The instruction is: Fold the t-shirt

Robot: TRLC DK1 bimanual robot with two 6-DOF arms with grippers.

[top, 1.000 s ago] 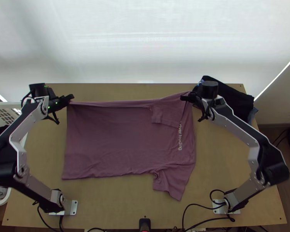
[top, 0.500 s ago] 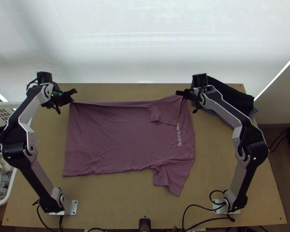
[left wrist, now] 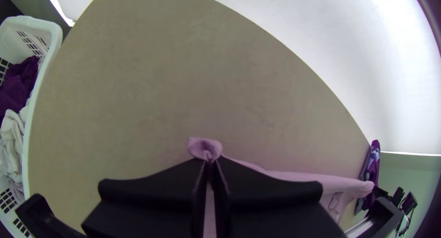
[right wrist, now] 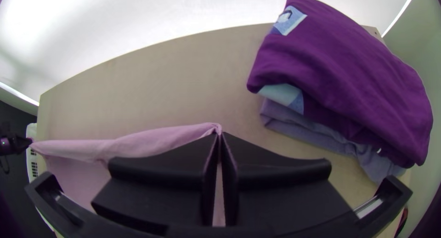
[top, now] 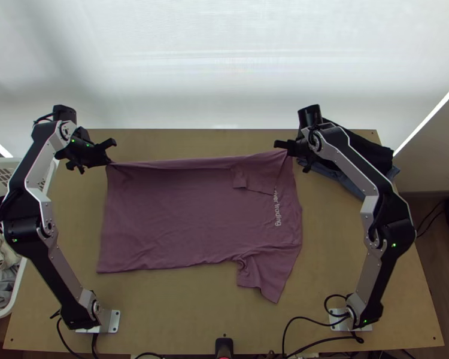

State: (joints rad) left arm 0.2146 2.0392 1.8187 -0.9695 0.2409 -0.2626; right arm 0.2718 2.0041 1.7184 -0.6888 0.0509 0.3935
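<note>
Shirt [top: 188, 218] clenched by left gripper [top: 109, 158], right gripper [top: 288, 150]; top view: lettering [top: 277, 209]; wrist views: bunched edge [left wrist: 204, 147].

Shirt shifted slightly farther away, its held edge a little nearer.
Since the first picture, the near side of the shirt [top: 188, 221], sleeve included, has slid a bit toward the far side. The right pincer [top: 288, 151] has brought its corner slightly nearer; the left pincer [top: 108, 160] has brought its own slightly nearer. Both arms' elbows have swung inward and farther up the surface [top: 182, 311].
</note>
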